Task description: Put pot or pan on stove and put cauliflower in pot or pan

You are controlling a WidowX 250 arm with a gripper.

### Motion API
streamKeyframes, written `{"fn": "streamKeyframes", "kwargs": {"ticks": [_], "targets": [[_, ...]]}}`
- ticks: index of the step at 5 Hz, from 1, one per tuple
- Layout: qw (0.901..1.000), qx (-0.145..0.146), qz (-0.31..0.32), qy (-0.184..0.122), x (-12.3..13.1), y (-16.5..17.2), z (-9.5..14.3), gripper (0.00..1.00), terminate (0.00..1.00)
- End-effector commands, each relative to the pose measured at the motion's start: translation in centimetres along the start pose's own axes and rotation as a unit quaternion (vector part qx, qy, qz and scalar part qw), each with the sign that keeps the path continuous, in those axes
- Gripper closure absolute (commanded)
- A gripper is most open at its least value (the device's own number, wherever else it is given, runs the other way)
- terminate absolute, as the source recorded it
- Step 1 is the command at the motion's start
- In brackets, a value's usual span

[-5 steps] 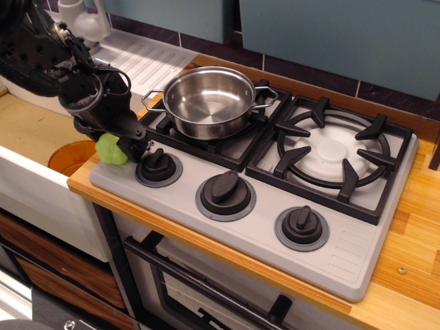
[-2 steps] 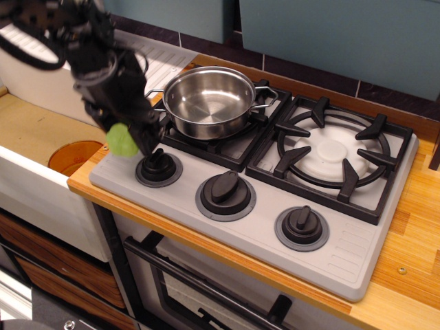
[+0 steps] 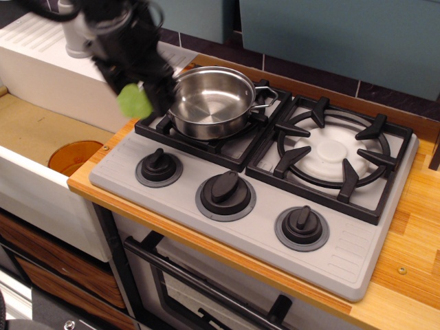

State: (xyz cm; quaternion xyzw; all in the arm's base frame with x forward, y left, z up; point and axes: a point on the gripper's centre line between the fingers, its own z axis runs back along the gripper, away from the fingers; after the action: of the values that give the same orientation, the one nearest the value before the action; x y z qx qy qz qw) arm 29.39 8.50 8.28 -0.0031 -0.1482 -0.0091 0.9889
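The shiny steel pan (image 3: 210, 102) sits on the left burner grate of the grey stove (image 3: 268, 206). It is empty inside. My gripper (image 3: 141, 96) is shut on the light-green cauliflower (image 3: 134, 102) and holds it in the air just left of the pan's rim, above the stove's left edge. The arm covers the pan's left handle. The gripper is blurred by motion.
Three black knobs (image 3: 225, 190) line the stove's front. The right burner (image 3: 333, 152) has no pot. An orange disc (image 3: 72, 157) lies in the sink at the left. A white draining board lies at the back left. The wooden counter (image 3: 412, 234) runs to the right.
My gripper has lifted the cauliflower from beside the left knob, up and to the right, to the pan's left rim. The pan has not moved.
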Motion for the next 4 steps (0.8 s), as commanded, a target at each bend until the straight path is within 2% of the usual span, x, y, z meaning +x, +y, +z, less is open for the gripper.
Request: {"fn": "streamKeyframes", "kwargs": {"ticks": [1,2,3,4], "targets": [[0.9996,-0.006,0.016,-0.024,4.6,-2.7,-0.1,1.00,0.00],[0.9991,-0.021,0.022,-0.028,4.9,-3.8,-0.9,1.00,0.00],[0.9988,-0.036,0.011,-0.031,4.9,-4.0,-0.7,0.00,0.00],[0.9989,-0.037,0.009,-0.029,4.8,-3.8,0.0,0.00,0.00]]}}
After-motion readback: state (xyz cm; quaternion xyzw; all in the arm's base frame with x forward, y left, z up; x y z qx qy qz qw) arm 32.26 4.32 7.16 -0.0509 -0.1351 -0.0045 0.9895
